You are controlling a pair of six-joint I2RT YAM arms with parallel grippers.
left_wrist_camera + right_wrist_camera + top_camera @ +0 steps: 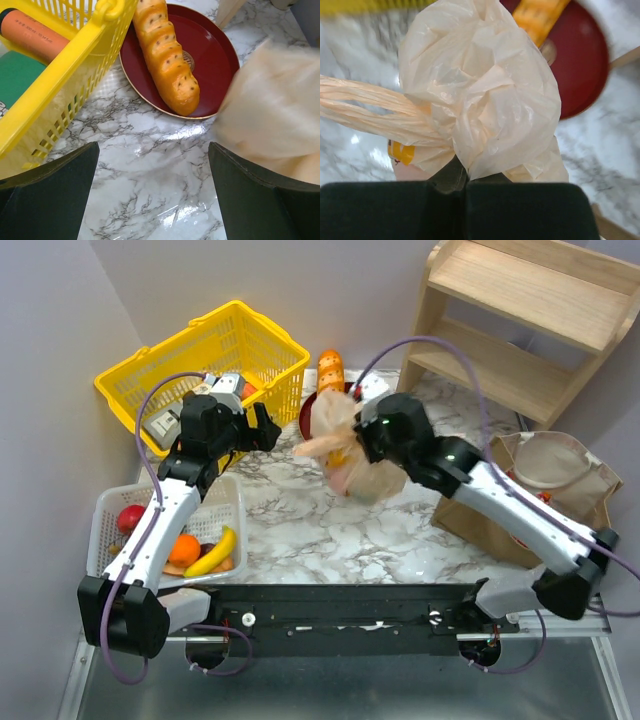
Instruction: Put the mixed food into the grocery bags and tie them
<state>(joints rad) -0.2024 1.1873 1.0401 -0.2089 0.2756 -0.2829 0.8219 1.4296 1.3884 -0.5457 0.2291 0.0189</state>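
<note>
The right end effector (pixel 462 181) is pressed together and pinching a bunch of the thin tan plastic bag (pixel 485 95), which is all puffed up and crinkly in the wrist view. The bag's twisted handles (pixel 365 107) stick out to one side, and a bit of something yellow (pixel 402 152) shows through the film near the bottom. From the top camera the bag sits around the middle of the marble surface (pixel 330 535), just in front of the red plate (pixel 210 50) with the long orange-brown loaf (pixel 167 60) on it. The left end effector (pixel 155 197) is spread wide, holding nothing, hovering over the surface between the yellow basket (pixel 215 335) and the bag, with the bag's edge near its right finger. The brown paper bag (pixel 470 518) stands off on the right side, by the right arm. The banana (pixel 215 552), an orange fruit (pixel 184 547) and a red one (pixel 130 518) lie in the white mesh tray (pixel 228 490) on the left.
</note>
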